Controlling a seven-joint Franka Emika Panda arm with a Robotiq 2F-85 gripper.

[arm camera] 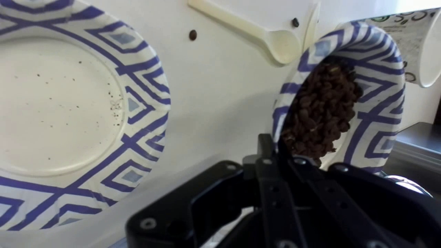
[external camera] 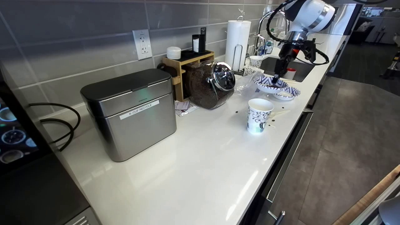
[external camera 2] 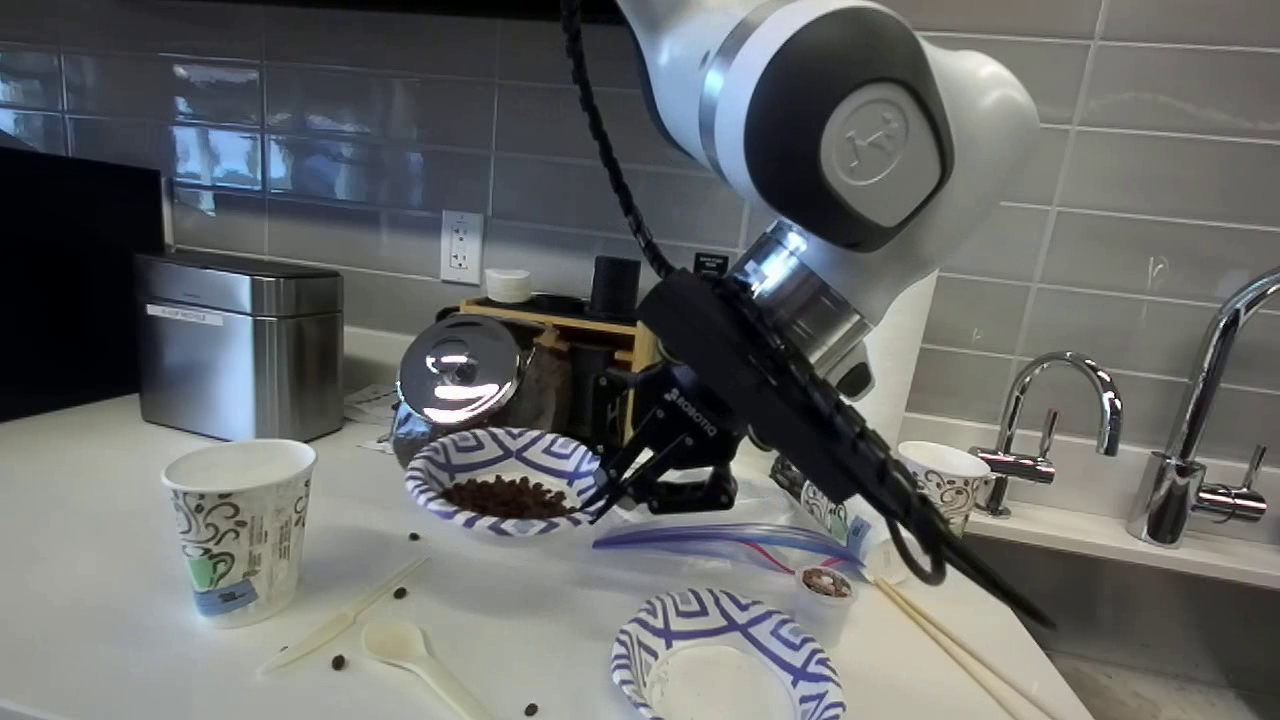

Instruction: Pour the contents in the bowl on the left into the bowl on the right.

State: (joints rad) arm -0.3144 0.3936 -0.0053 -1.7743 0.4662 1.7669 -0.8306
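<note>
The bowl on the left [external camera 2: 505, 450], white paper with a blue-purple pattern, carries a heap of dark brown beans [arm camera: 320, 113]. My gripper [arm camera: 278, 148] is shut on its rim, one finger outside the wall and one inside. This bowl hangs above the counter and leans, its opening facing the camera in an exterior view. The bowl on the right [external camera 2: 725, 675] has the same pattern and stands on the counter. Only small dark specks show on its floor [arm camera: 62, 103] in the wrist view. In an exterior view the held bowl [external camera: 262, 88] partly covers the other bowl [external camera: 292, 91].
A patterned paper cup [external camera 2: 240, 540] stands near the held bowl. A spoon [external camera 2: 400, 645], a knife [external camera 2: 345, 625] and loose beans lie on the counter. Behind are a plastic bag [external camera 2: 740, 540], a small tub [external camera 2: 826, 595] and chopsticks [external camera 2: 950, 640]. A bean jar [external camera: 206, 84] lies by the wall.
</note>
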